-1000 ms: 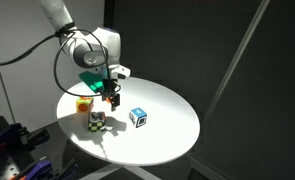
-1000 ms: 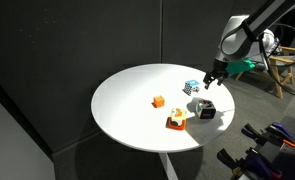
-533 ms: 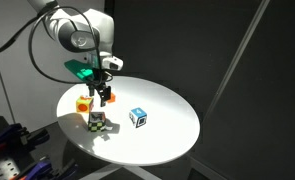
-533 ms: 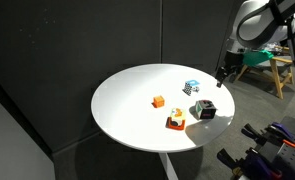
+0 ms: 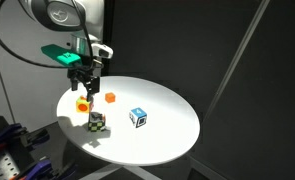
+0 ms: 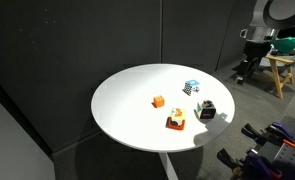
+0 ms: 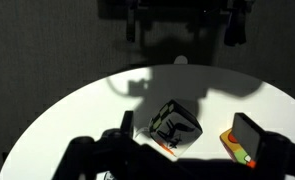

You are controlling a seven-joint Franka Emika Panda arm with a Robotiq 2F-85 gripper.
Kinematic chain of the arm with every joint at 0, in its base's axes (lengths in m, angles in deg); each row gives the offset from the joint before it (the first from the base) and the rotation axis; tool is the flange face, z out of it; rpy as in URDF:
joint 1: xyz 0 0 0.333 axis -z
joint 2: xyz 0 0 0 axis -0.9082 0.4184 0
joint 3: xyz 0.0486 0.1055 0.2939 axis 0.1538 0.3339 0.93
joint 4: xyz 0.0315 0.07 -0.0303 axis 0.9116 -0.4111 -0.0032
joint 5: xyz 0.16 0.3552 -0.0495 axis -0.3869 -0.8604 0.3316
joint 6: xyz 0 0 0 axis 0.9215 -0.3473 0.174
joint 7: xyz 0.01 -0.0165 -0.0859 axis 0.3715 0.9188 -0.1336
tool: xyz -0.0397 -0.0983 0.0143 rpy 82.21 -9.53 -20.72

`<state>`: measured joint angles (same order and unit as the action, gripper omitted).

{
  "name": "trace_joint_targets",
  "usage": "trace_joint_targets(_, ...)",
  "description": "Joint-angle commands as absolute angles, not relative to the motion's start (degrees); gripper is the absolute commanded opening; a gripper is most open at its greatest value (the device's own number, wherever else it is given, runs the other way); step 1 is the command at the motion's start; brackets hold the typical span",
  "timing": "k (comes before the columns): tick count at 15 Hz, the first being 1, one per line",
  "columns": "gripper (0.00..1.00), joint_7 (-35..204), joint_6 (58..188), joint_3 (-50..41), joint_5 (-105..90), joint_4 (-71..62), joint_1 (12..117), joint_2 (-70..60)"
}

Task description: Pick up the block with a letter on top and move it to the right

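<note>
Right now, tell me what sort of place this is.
Probably a lab or studio test setup: matte black backdrop panels behind a round white table bearing small patterned toy cubes.

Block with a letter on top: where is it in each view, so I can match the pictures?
In an exterior view: the block with a letter on top sits lower left in the picture.
In an exterior view: the block sits right of centre, a little below the middle.
Wrist view: the block is mid-picture.
Shared landmark: the round white table under it.
</note>
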<state>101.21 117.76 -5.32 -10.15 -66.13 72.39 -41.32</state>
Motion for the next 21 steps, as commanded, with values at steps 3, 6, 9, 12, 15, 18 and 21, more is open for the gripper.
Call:
trace_joint_targets(3,1.00,104.92,120.09,-6.99,-10.07,-69.23,70.52,-45.76)
trace_joint_targets(6,1.00,103.80,123.78,-6.56,-10.89,-69.09,69.13,-42.76)
trace_joint_targets(9,1.00,102.98,128.86,-6.12,-12.02,-68.39,67.37,-38.51)
trace_joint_targets(12,1.00,102.73,133.05,-5.78,-13.89,-66.92,65.69,-33.58)
trace_joint_targets(15,1.00,103.56,137.12,-5.54,-16.21,-65.34,64.29,-28.60)
trace_joint_targets(18,1.00,103.39,139.75,-4.77,-17.40,-63.05,64.07,-23.47)
trace_joint_targets(21,1.00,102.80,141.71,-3.71,-17.90,-60.55,64.65,-18.84)
